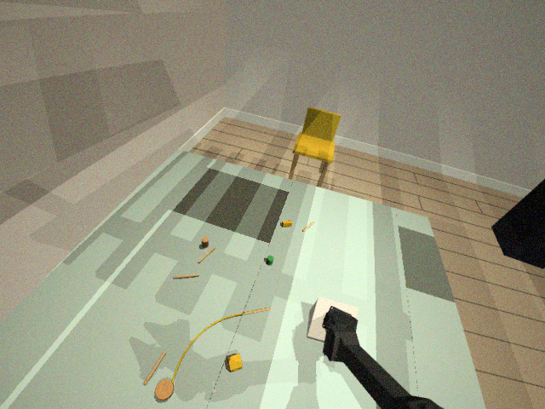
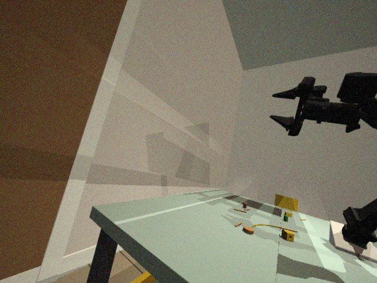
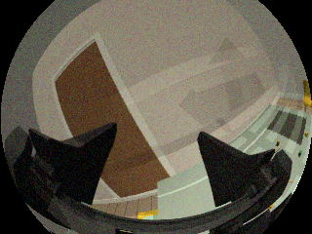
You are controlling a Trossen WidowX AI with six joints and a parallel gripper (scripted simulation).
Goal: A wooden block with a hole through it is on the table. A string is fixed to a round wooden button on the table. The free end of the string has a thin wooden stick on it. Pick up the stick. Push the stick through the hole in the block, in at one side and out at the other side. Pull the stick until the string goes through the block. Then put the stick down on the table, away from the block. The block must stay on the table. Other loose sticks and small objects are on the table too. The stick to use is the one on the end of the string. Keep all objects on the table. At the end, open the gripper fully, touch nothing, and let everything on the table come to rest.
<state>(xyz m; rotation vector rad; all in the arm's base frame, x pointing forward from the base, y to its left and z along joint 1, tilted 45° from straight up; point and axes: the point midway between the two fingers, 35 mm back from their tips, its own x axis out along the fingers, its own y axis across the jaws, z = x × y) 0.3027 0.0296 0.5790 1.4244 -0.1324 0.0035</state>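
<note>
Above the pale green table (image 1: 347, 387) (image 2: 170, 225) (image 3: 182, 197), the end effector (image 2: 271, 106) (image 3: 159, 132) hangs wide open, gripping nothing.

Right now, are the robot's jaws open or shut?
Open. In the exterior view the gripper has a wide gap between its two pointed fingers, and the wrist view shows only background between them.

Grainy, dim, with patchy shadows.

Matt wd-look button (image 1: 163, 389) (image 2: 248, 230), smooth pale-green tabletop (image 1: 110, 352) (image 2: 182, 231), wd-look plank flr (image 1: 488, 338), matt blk fingers (image 2: 284, 92)
</note>
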